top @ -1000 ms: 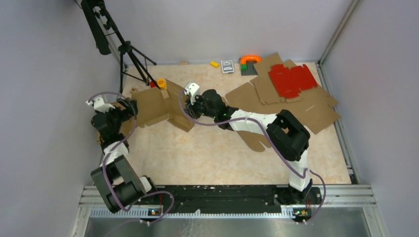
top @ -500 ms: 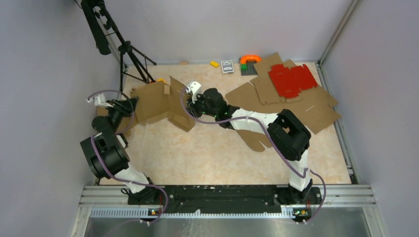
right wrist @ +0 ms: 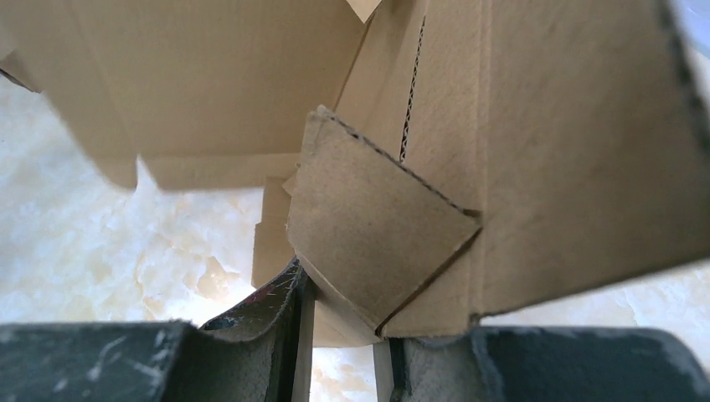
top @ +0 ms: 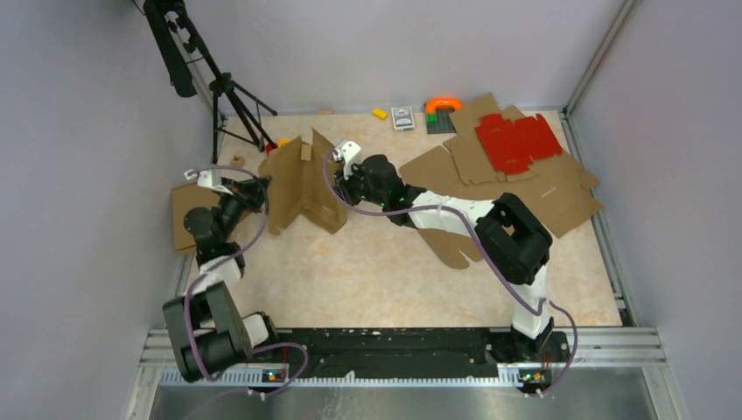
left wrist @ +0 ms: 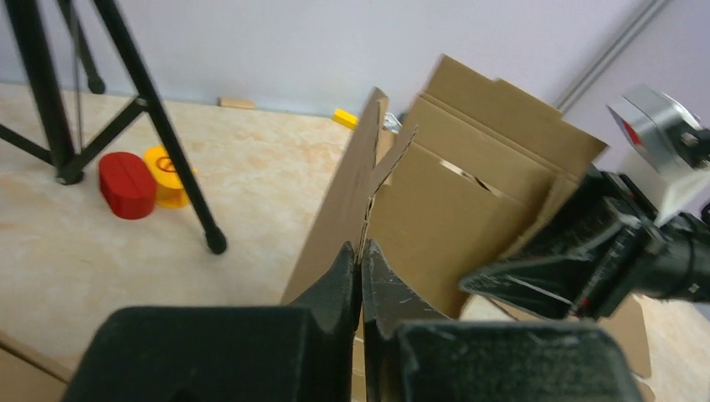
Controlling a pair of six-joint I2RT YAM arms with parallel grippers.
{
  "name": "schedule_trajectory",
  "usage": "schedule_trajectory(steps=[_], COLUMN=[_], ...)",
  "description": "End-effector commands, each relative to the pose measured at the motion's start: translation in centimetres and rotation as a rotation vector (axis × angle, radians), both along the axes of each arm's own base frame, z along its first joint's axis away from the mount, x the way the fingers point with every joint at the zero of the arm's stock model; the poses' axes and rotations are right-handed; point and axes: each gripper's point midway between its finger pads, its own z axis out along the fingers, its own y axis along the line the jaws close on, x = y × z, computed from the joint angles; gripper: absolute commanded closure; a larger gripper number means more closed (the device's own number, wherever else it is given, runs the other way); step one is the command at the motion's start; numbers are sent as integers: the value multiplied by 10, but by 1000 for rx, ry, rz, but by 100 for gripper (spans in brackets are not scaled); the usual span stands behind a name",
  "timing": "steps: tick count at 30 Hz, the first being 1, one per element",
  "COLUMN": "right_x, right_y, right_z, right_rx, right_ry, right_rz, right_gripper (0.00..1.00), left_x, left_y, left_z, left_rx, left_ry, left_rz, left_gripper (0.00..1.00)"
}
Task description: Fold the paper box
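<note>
Left fingers (left wrist: 339, 283) pinch the paper box (left wrist: 435, 209); right fingers (right wrist: 259, 313) straddle it, grip unclear.

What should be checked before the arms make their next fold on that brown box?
1. Left gripper pinches the cardboard box at its left edge: ok.
2. Right gripper holds a flap of the box: ok.
3. Box panels stand upright on the table: ok.
4. Tripod leg is apart from the box: ok, though close.
5. Red sheet is out of the way: ok, it lies far to the right.
6. Underside of the box is folded properly: cannot tell, it is hidden.
</note>
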Motion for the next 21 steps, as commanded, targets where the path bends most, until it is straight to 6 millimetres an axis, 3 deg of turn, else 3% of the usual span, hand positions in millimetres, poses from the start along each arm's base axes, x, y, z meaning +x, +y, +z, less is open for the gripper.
schedule_trajectory(steps=[1, 5, 9, 14, 21], right_x=[-19, -15, -12, -11, -16], right_y=[-7, -13, -21, -28, -30], right_z=[-15, -13, -9, -7, -5], right_rx=[-88, -96, -100, -116, -112], right_ry=[49, 48, 31, 0, -13], right_rz=[44, 19, -2, -7, 10], right_gripper=[84, 84, 84, 84, 84], left_x=[-11, -24, -38, -59, -77], left_y=[-16, -21, -21, -34, -53], left_z=[-20, -19, -33, -60, -68], left_rx=[94, 112, 93, 56, 62], left_ry=[72, 89, 131, 171, 182], left_rz=[99, 132, 176, 158, 113], left_gripper=[100, 100, 100, 100, 100])
